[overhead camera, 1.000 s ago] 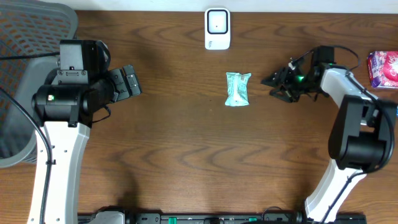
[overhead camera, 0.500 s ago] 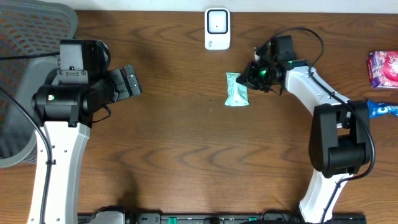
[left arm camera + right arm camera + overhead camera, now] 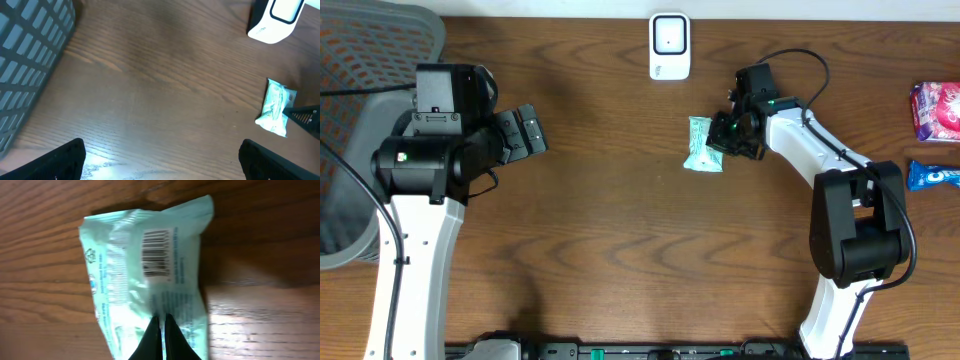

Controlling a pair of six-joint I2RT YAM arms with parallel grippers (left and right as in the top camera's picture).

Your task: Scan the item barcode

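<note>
Mint-green packet (image 3: 145,275) lying flat, barcode (image 3: 156,252) facing up, near white scanner (image 3: 670,45)

Overhead: fixed, straight down, far enough off to take in the whole tabletop (image 3: 620,250) and both arms. Left wrist: set back, looking obliquely across the tabletop toward its far edge, the left hand (image 3: 160,167) showing only at the frame's lower corners. Right wrist: very close, looking almost straight down, mint packet (image 3: 145,275) filling the frame. All three views share the packet; the overhead and left wrist views also share the white scanner (image 3: 669,45).
</note>
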